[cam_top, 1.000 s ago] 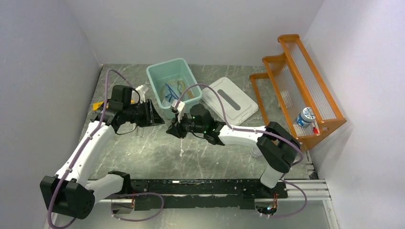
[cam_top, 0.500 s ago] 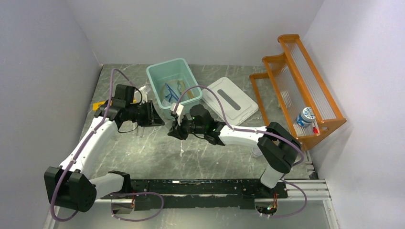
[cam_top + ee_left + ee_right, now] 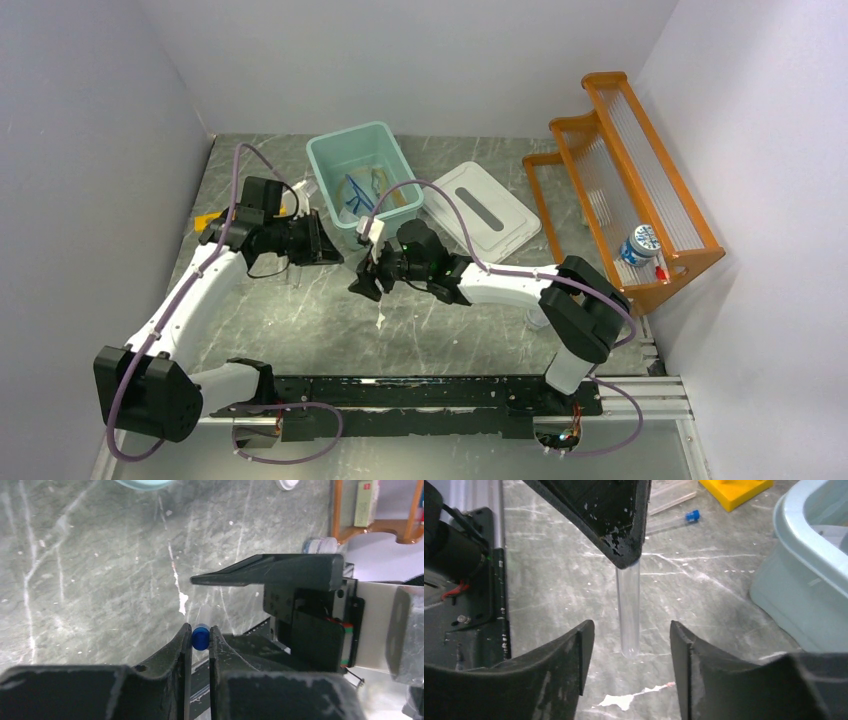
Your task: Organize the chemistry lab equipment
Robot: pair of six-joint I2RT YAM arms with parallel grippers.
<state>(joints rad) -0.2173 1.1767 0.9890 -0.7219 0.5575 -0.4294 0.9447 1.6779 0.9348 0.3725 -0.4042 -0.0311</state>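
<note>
Left jaws clamp only the small blue cap (image 3: 200, 639) of the clear test tube (image 3: 629, 605), which hangs over the grey marbled desk (image 3: 549, 575) — right jaws stand apart around it, not touching. You risk popping the cap off — or clipping the tube if right pulls out crooked.
</note>
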